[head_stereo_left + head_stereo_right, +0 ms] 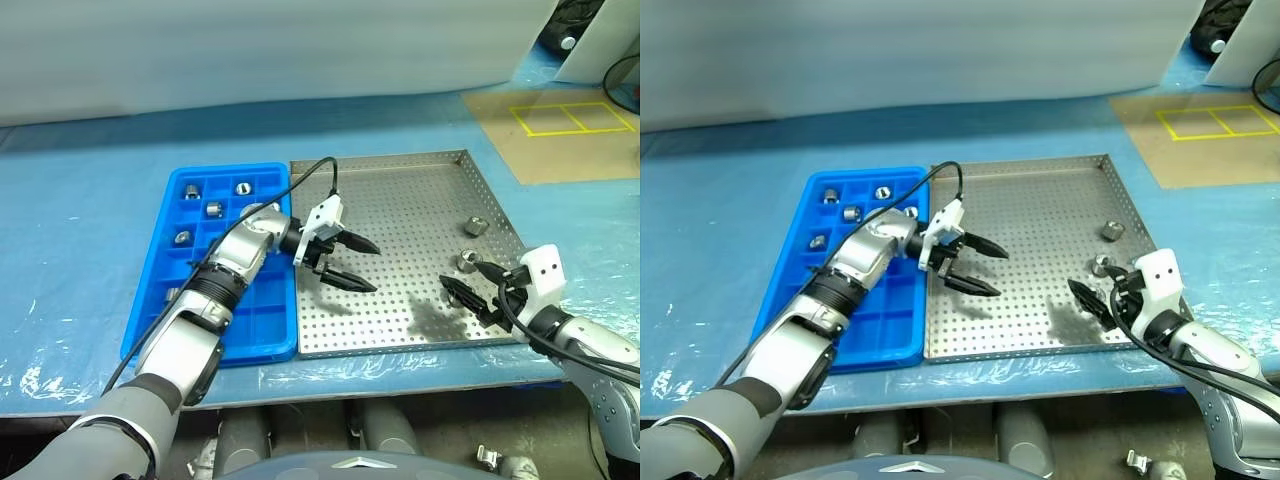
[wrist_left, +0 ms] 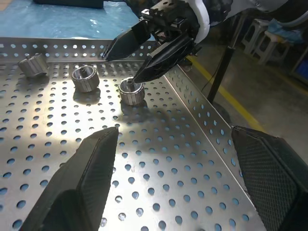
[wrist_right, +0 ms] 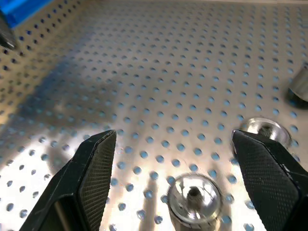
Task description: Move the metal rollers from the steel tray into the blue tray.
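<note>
The right gripper [image 1: 470, 282] hangs low over the steel tray [image 1: 400, 190], its fingers spread wide and empty. Right at its tips sit two rollers: one [image 3: 193, 198] between the open fingers, not yet pinched, and a second [image 3: 265, 130] just beside one finger [image 3: 272, 180]. A third roller [image 1: 474, 226] lies on its side a little further off, toward the tray's far edge.

Across the tray, the left gripper [image 1: 353, 264] hovers above the perforated floor, fingers also parted with nothing in them, pointing toward the right gripper. Bare tray separates it from the rollers, well apart. Behind it, just beside the steel tray, lies the blue tray [image 1: 160, 310], where several rollers [image 1: 213, 208] already sit in the compartments at its far end.
</note>
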Controlling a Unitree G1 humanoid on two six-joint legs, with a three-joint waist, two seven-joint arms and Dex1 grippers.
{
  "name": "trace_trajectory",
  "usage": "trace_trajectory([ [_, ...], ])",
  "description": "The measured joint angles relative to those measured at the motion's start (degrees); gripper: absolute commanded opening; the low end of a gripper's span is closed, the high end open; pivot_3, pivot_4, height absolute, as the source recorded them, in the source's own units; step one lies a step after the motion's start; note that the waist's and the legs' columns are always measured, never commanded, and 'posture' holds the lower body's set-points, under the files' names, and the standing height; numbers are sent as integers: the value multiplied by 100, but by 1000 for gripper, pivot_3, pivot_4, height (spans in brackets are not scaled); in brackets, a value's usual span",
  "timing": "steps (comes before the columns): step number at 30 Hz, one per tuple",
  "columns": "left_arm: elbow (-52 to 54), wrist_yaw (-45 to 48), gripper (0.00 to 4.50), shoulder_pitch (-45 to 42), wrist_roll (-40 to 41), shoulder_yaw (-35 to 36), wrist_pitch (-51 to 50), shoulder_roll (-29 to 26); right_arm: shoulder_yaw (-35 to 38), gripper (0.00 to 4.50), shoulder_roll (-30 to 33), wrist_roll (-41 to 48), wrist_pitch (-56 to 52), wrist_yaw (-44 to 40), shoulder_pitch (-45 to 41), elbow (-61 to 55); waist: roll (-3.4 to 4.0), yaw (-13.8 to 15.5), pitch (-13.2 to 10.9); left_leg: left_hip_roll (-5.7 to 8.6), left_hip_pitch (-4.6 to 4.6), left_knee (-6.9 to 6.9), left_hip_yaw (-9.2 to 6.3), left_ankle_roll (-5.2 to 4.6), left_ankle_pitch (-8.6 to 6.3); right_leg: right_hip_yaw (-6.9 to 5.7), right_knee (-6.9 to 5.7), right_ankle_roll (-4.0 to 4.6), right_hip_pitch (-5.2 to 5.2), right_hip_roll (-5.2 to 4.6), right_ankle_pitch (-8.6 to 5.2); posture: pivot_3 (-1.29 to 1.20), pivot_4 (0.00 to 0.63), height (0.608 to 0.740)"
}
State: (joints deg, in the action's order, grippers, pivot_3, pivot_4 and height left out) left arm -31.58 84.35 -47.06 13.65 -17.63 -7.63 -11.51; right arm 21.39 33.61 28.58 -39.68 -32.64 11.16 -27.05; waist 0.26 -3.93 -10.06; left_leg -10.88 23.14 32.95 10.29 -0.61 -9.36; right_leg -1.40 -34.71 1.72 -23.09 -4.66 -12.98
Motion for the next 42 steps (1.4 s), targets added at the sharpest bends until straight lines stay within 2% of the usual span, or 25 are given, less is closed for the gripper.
trace_trajectory([
  [17, 344, -187, 3931, 146, 10, 4, -267, -110, -410, 3948, 54, -447, 969, -332, 105, 987, -11, 50, 10, -2, -6, 3, -4, -6, -6, -8, 8, 1, 22, -3, -1, -480, 150, 740],
  [20, 344, -190, 3960, 146, 10, 4, -266, -110, -467, 3354, 55, -551, 1096, -316, 105, 1072, -23, 61, 17, 0, -6, 3, -4, -13, -10, -8, 16, 1, 28, -5, -1, -478, 150, 740],
  [21, 344, -191, 3960, 146, 10, 4, -266, -110, -471, 2992, 55, -564, 1110, -314, 105, 1079, -26, 63, 19, 1, -6, 3, -4, -14, -11, -8, 17, 1, 29, -5, -1, -478, 150, 740],
  [22, 344, -192, 3960, 146, 10, 4, -266, -110, -474, 2992, 55, -572, 1123, -311, 105, 1086, -27, 64, 19, 1, -6, 3, -3, -14, -11, -8, 18, 1, 30, -5, -1, -473, 150, 740],
  [24, 344, -195, 3960, 146, 9, 4, -265, -110, -477, 2612, 55, -597, 1176, -294, 108, 1146, -35, 87, 24, 2, -8, 3, -3, -14, -11, -8, 18, 1, 32, -6, -1, -471, 150, 740],
  [26, 344, -195, 3960, 146, 3, 4, -258, -122, -476, 2148, 78, -609, 1210, -333, 142, 1169, -42, 131, 29, 1, -13, 3, -3, -14, -12, -9, 18, 1, 36, -6, -1, -469, 150, 740],
  [27, 344, -195, 3960, 146, 2, 4, -257, -129, -476, 1768, 85, -621, 1223, -335, 158, 1171, -44, 145, 30, 0, -14, 3, -3, -13, -12, -9, 18, 1, 37, -6, -1, -467, 150, 740],
  [30, 350, -196, 3960, 163, 0, 4, -257, -178, -479, 1621, 88, -640, 1253, -363, 162, 1210, -54, 169, 37, 1, -15, 3, -4, -13, -12, -9, 19, 1, 39, -7, -1, -463, 150, 740],
  [39, 526, -226, 3960, 232, -2, 4, -268, -208, -631, 1613, 97, -728, 1246, -340, 13, 1244, -61, 151, 41, -2, -35, 1, -2, -10, -11, -9, 17, 0, 47, -7, -1, -445, 150, 740],
  [42, 648, -204, 3960, 284, 1, 4, -331, -383, -660, 1613, 91, -710, 1100, -284, -148, 1201, -61, 121, 41, -2, -41, -3, 0, -6, -10, -5, 16, -1, 47, -6, -1, -436, 150, 740],
])
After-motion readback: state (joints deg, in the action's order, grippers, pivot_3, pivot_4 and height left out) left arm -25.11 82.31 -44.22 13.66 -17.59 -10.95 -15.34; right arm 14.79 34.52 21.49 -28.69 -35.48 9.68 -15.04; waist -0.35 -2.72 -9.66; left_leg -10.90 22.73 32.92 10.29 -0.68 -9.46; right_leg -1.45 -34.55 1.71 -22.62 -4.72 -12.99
